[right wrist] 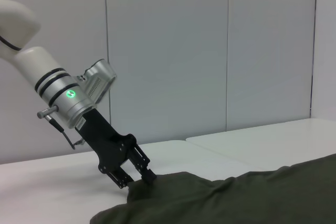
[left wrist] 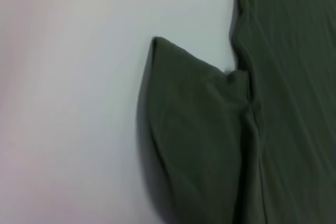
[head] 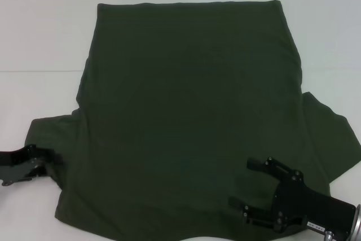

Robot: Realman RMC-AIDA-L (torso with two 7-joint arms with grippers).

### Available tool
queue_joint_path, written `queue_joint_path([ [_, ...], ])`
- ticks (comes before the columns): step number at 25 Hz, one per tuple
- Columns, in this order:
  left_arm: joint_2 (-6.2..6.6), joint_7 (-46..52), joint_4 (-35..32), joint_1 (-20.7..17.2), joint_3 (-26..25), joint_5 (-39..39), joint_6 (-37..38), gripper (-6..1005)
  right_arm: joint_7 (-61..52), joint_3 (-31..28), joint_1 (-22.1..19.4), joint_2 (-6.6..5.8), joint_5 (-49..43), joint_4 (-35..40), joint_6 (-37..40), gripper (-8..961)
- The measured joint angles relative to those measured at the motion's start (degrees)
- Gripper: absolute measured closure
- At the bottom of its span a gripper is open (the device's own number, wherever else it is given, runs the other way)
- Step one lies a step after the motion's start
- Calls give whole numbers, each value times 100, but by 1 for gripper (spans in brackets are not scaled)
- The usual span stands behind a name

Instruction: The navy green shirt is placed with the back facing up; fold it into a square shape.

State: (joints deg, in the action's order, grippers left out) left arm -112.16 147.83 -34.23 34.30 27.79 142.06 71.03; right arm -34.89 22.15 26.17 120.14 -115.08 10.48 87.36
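The left gripper (right wrist: 137, 178) was closing on the navy green shirt (head: 192, 117) at its sleeve; the right gripper (head: 248, 183) hovered with jaws spread above the shirt's near corner.

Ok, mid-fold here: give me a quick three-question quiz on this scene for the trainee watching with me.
1. True or false: the navy green shirt lies spread out, with plain fabric facing up and no lettering in sight.
2. Which gripper is at the shirt's sleeve? A) left gripper B) right gripper C) neither
3. Fill in: the right gripper sits over the shirt's near ____ corner, its jaws apart.

Key
1. True. Both sleeves stick out at the sides on the white table.
2. A. The right wrist view shows the left gripper's fingertips down at the sleeve's edge; they are still closing on it.
3. Right, beside the right sleeve.
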Motion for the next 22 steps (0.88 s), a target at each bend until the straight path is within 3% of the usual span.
queue_joint_path([
  [18,-59,21,-83,-36,7,17,-228,929,0,0,-11,0,31,3,63,23],
  [22,-59,21,-84,-38,0,11,-219,949,0,0,-13,0,33,7,69,23],
])
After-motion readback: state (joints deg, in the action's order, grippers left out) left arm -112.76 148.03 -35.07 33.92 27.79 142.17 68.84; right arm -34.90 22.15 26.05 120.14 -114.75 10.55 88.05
